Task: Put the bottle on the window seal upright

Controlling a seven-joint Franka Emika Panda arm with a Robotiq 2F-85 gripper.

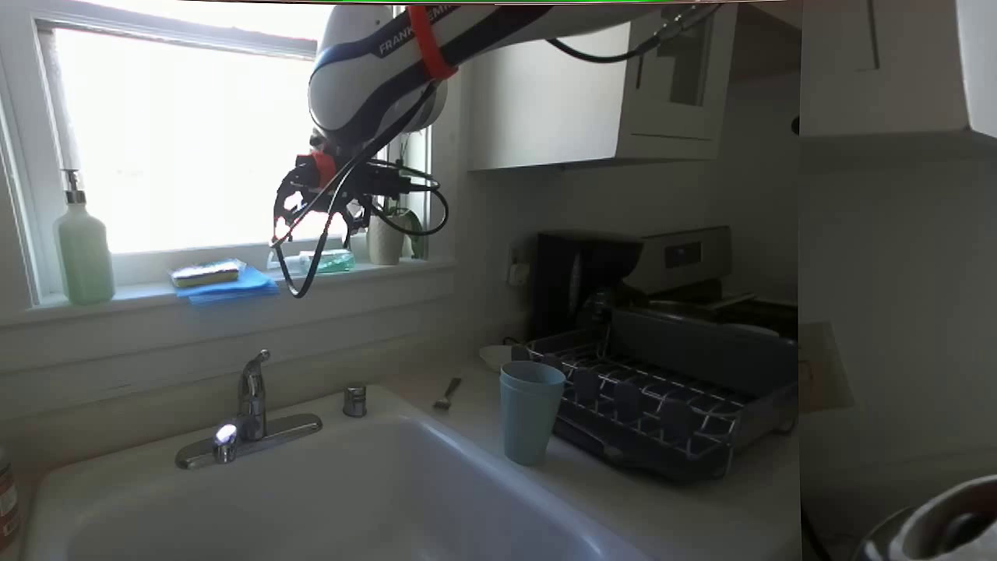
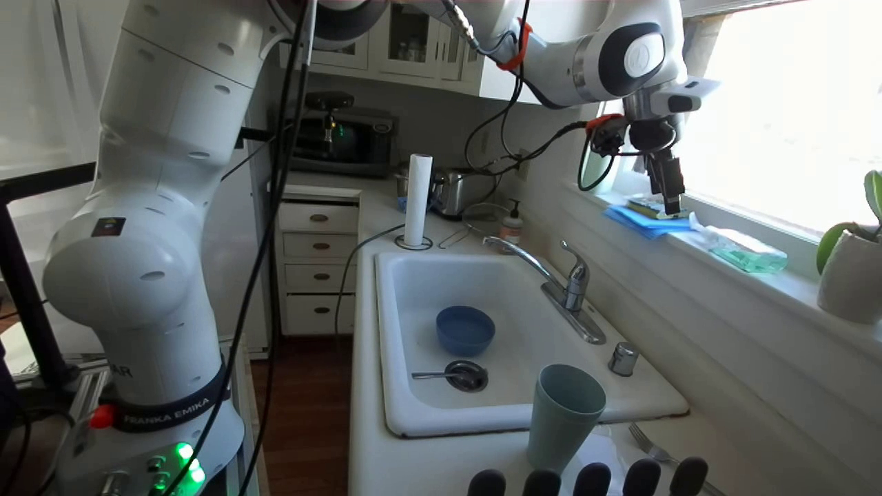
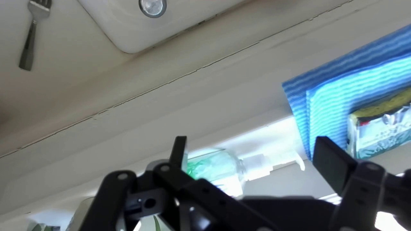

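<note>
The bottle is a small clear one with teal-green liquid and a white pump top. It lies on its side on the window seal, in both exterior views (image 1: 333, 261) (image 2: 751, 253) and in the wrist view (image 3: 215, 165). Its nozzle points toward the blue cloths. The window seal (image 1: 148, 292) is the white ledge under the bright window; it also shows in the wrist view (image 3: 269, 136). My gripper (image 1: 318, 234) is open and empty above the ledge, also seen in an exterior view (image 2: 670, 207). In the wrist view its fingers (image 3: 253, 152) spread lengthwise over the bottle, one finger covering its base end.
Blue cloths (image 1: 234, 287) with a packaged sponge (image 1: 206, 273) lie beside the bottle. A potted plant (image 2: 854, 279) stands on its other side. A pale green pump dispenser (image 1: 84, 253) stands at the ledge's far end. The faucet (image 1: 253, 397) and sink (image 2: 393, 344) are below.
</note>
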